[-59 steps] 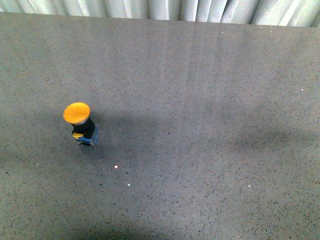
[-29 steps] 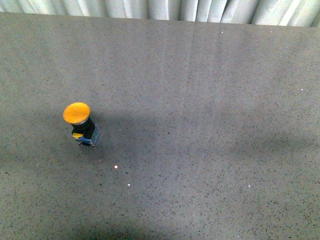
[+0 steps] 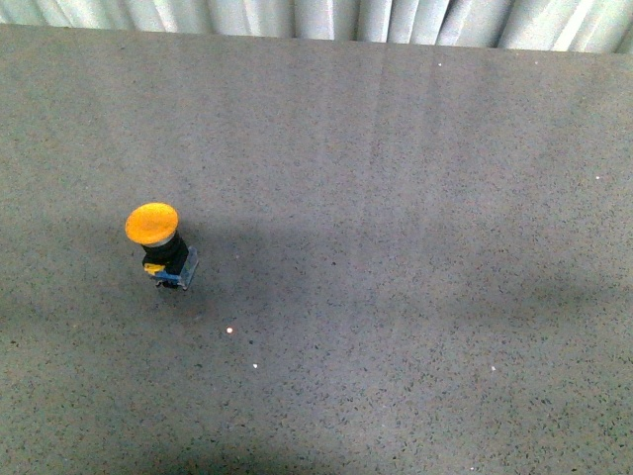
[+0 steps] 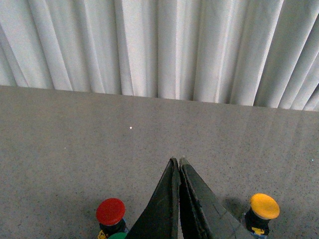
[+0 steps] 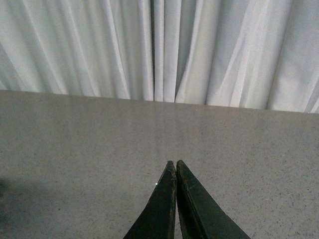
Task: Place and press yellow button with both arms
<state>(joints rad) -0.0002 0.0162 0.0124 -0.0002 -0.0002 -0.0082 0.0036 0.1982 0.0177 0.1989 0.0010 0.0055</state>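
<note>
The yellow button (image 3: 153,226) stands upright at the left of the grey table (image 3: 396,198), with a round orange-yellow cap and a black body with blue and yellow bits at its base. Neither arm shows in the front view. In the left wrist view my left gripper (image 4: 178,161) is shut and empty, and the yellow button (image 4: 263,207) stands on the table beside its fingers, apart from them. In the right wrist view my right gripper (image 5: 175,162) is shut and empty above bare table.
A red button (image 4: 110,212) stands on the table on the other side of the left gripper's fingers, with a bit of a green cap (image 4: 117,236) at the picture's edge. A white pleated curtain (image 3: 326,18) hangs behind the table's far edge.
</note>
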